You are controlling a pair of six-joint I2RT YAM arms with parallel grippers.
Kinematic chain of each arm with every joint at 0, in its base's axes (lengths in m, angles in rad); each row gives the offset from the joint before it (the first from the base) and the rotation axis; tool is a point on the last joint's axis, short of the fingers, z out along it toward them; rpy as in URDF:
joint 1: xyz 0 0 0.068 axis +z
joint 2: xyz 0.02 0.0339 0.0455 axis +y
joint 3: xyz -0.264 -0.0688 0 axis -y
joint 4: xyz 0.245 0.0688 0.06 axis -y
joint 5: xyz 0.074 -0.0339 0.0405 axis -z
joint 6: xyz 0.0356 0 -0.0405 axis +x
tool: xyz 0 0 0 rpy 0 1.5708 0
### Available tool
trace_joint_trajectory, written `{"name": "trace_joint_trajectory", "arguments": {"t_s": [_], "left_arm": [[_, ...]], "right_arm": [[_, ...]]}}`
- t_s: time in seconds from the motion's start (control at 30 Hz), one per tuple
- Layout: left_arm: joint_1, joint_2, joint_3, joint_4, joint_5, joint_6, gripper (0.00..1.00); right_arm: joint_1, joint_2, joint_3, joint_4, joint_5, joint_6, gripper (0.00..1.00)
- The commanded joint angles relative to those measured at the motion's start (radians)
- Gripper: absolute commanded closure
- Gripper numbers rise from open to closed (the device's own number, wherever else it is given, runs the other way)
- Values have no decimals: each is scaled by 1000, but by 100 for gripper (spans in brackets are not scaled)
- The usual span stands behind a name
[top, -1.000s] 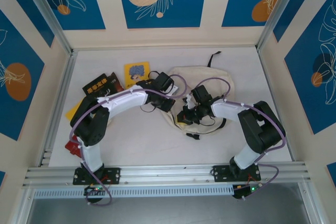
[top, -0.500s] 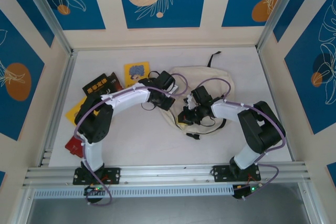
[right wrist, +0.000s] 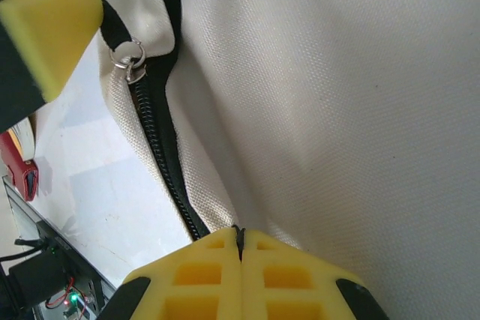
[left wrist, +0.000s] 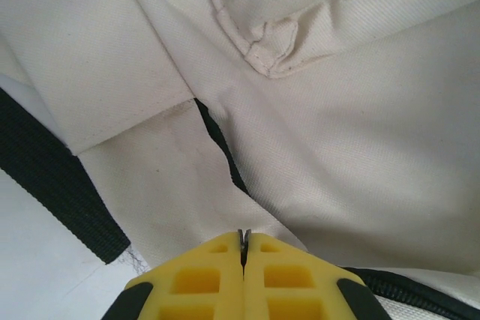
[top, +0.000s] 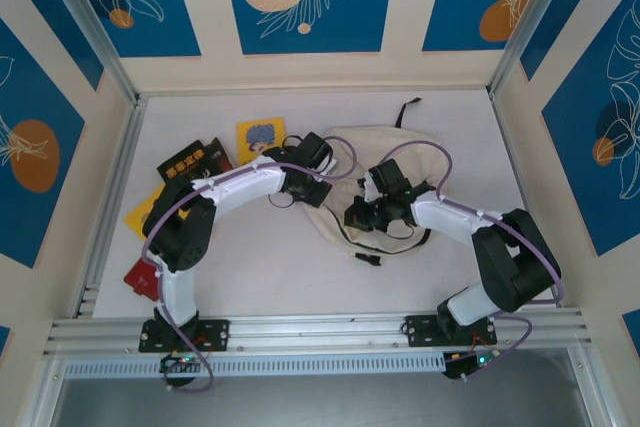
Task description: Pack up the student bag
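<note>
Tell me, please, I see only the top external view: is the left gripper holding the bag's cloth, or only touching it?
Observer: In the left wrist view the left gripper is shut, and a fold of the student bag runs in between its pads.
Operator: And the right one?
Observer: The right gripper is shut on the bag's edge, just beside the black zipper.
Operator: Where is the zipper pull?
Observer: Its metal ring lies farther along the zipper, close to the left gripper's pad.

Bright, even, diffuse light; faint soft shadows; slight foreground blur in wrist views.
</note>
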Motion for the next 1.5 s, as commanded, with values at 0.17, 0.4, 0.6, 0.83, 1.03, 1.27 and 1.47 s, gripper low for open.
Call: {"name": "trace_joint_trajectory", "arguments": {"t_s": [0.17,0.4,0.6,0.83,1.03,1.27,1.47], "left_arm": [[63,-5,28,28,-140,-61,100],[109,-107,6,41,-44,-191,56],[165,-247,-116,84,2,-309,38],[169,-349,-270,187,128,-377,38],[170,-331,-369,347,255,-463,40],[170,-212,-332,439,302,-498,38],[169,-151,-303,431,248,-512,59]], "right_arm": [[3,-58,17,-111,50,31,100],[8,37,130,-45,-47,25,100],[12,153,275,-76,-13,4,100],[-4,289,499,-203,115,-50,100],[-11,314,579,-225,75,-83,100],[-12,290,566,-239,39,-92,100],[-18,280,562,-247,50,-82,100]]}}
